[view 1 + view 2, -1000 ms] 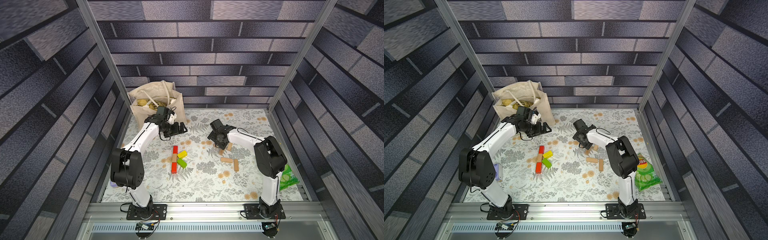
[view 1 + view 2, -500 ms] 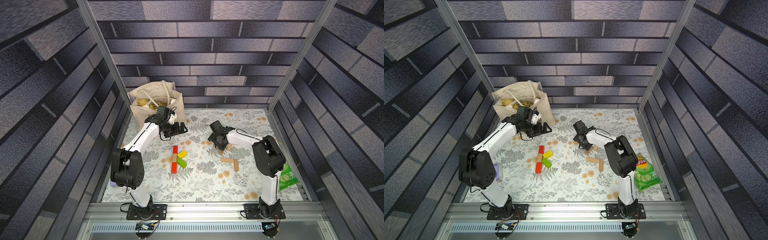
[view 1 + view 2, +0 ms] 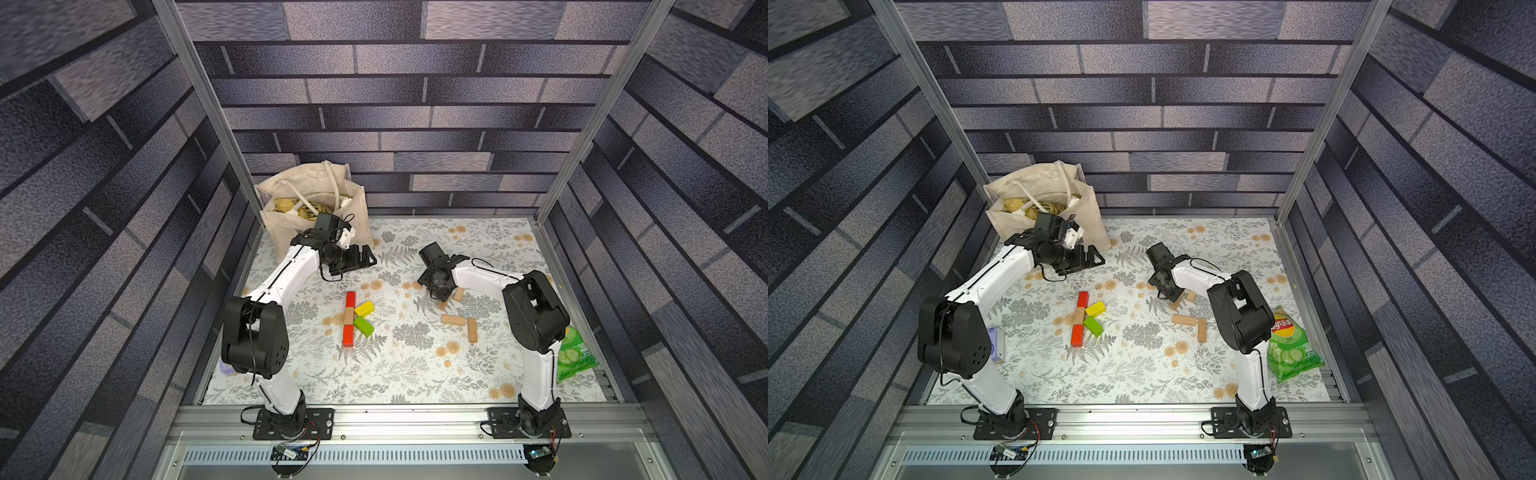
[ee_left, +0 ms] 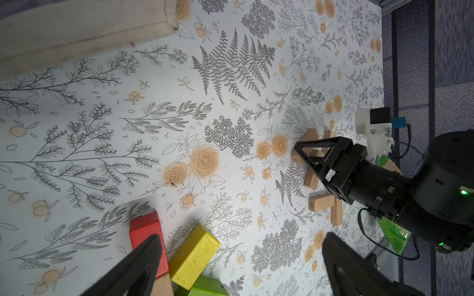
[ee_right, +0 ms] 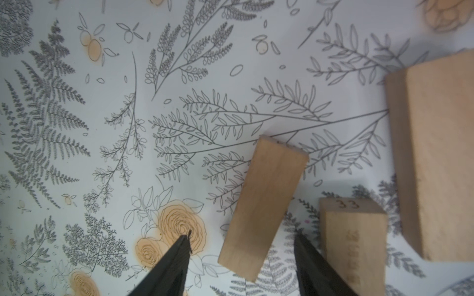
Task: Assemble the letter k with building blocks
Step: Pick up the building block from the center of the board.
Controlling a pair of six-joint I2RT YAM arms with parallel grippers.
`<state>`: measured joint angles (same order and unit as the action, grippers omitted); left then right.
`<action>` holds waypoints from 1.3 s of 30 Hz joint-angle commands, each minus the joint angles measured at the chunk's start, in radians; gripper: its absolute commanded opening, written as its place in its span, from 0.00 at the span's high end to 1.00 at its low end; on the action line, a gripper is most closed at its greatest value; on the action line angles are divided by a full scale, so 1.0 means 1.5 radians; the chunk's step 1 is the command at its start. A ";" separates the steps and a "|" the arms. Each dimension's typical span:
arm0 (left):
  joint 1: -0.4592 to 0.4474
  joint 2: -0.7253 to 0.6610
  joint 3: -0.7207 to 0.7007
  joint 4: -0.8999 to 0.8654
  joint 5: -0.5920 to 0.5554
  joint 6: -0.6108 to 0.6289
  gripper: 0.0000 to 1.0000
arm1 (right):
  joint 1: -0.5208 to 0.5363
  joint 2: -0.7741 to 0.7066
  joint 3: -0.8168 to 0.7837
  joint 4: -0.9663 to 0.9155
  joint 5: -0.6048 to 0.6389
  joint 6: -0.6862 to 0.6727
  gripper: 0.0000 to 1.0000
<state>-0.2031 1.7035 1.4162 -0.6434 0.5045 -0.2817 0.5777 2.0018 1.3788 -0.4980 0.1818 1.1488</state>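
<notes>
A coloured letter k lies flat mid-table in both top views: a spine of red block, tan block and red block, with a yellow block and a green block slanting off it. To its right lie loose tan blocks. My right gripper is down at the table, open. One slanted tan block lies between its fingers with a gap on each side. My left gripper hangs open and empty beyond the k.
A canvas bag stands at the back left, close behind my left arm. Two more tan blocks lie right beside my right gripper. A green snack bag lies at the right edge and a purple pack at the left edge.
The right gripper's jaws have narrowed around the slanted tan block, and it has shifted slightly. The left arm has not moved.
</notes>
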 commanded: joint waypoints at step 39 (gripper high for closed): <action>-0.021 0.005 0.020 -0.032 0.045 0.006 0.00 | -0.005 -0.034 0.021 -0.089 0.058 -0.147 0.86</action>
<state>-0.2359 1.7039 1.4174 -0.6544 0.5251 -0.2810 0.5713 2.0087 1.4109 -0.5930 0.2363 1.0317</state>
